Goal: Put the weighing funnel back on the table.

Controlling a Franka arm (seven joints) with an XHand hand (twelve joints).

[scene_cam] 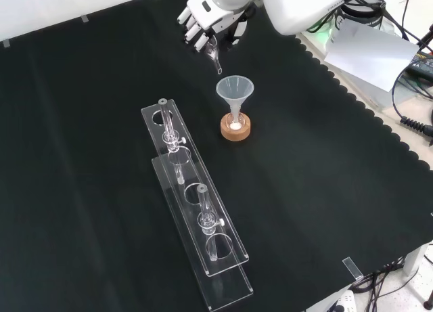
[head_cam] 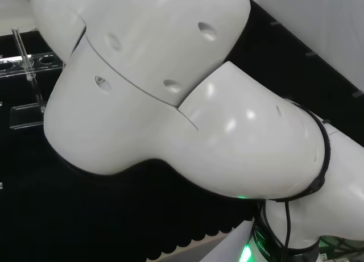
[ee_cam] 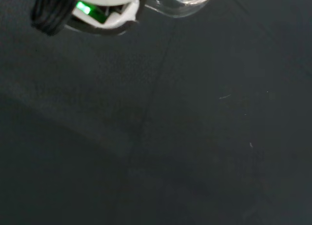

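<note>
In the front view the hand point(scene_cam: 203, 15) hangs over the far part of the black cloth with its fingers point(scene_cam: 191, 29) curled. A small clear weighing funnel point(scene_cam: 214, 55) sticks out below them, stem slanting down, held above the cloth. It hangs just beyond and left of the big funnel point(scene_cam: 235, 88), apart from it. In the wrist view the clear weighing funnel point(ee_cam: 181, 1) lies close beside a white part of the hand point(ee_cam: 105, 8), with bare black cloth under it.
The big funnel stands in a small flask on a cork ring point(scene_cam: 235, 129). A clear tube rack point(scene_cam: 196, 204) with upright tubes runs toward the front edge; the rack point(head_cam: 28, 63) also appears left of the arm's white links point(head_cam: 170, 86). Cables and a white sheet point(scene_cam: 375, 51) lie right of the cloth.
</note>
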